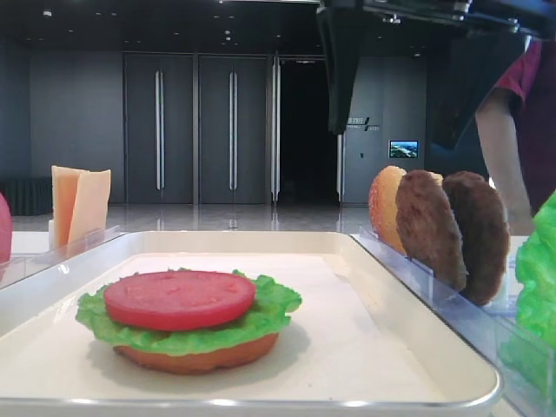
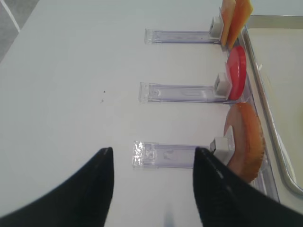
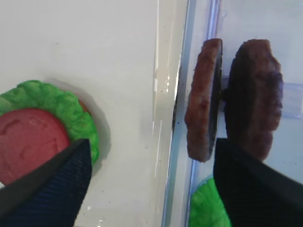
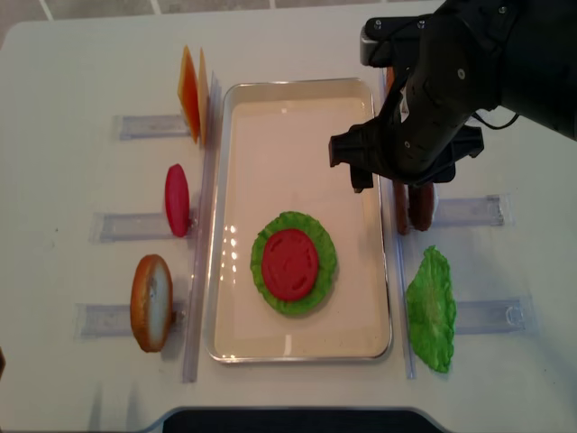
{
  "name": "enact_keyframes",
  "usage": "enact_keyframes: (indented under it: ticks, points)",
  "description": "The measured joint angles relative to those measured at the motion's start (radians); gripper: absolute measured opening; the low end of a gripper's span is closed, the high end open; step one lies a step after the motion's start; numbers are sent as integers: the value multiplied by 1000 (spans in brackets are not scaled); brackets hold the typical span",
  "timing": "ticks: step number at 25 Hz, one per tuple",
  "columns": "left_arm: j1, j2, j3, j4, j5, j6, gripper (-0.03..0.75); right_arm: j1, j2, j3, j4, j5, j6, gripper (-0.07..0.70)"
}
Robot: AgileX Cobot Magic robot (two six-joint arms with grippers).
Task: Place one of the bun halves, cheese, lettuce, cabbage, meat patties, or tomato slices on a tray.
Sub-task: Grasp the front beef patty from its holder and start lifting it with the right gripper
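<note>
Low front view: right gripper hanging high, fingers spread, above the lighter patty and the darker patty, both upright on edge in a clear rack just right of the tray. On the tray, bottom bun, lettuce, tomato slice stacked.

Right wrist view: dark fingers wide apart, lighter patty between them but nearer the right one, untouched.

Left wrist view: left gripper open, empty, over bare table by a bun half in its rack.

Overhead view: right gripper over the tray's right rim, directly above the patties.
</note>
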Motion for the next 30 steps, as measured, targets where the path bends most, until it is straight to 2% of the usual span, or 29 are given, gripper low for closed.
enact_keyframes:
  ticks: [8,27,30]
  points:
    - [0,0,0,0,0,0,409,0,34,0,-28,-29,-9,538]
    - [0,0,0,0,0,0,409,0,111,-1,-92,-30,-12,538]
    - [0,0,0,0,0,0,409,0,113,-1,-113,-30,-12,514]
